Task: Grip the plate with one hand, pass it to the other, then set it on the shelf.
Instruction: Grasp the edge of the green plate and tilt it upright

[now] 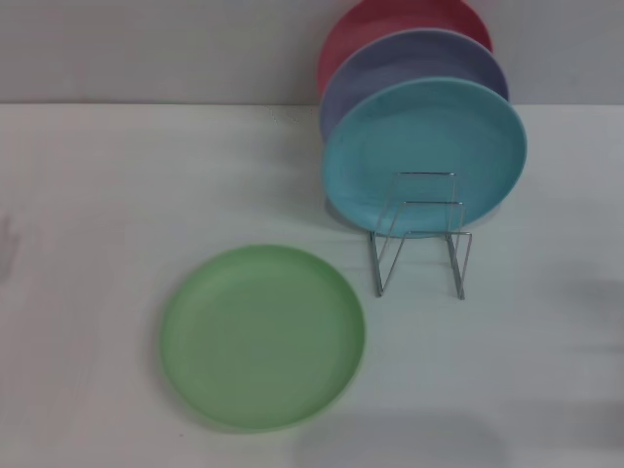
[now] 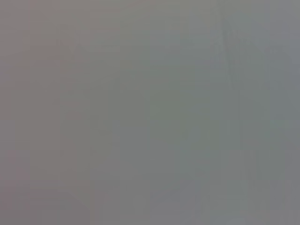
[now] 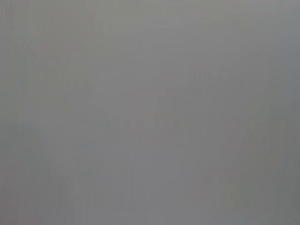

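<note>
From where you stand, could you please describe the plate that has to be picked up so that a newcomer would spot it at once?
On the white table, find the silver wire rack holding three upright plates. The round light green plastic plate lies flat in front of the rack, toward the robot's left. It alone lies flat and is green; the turquoise-blue plate, lavender plate and pink-red plate stand on edge.
</note>
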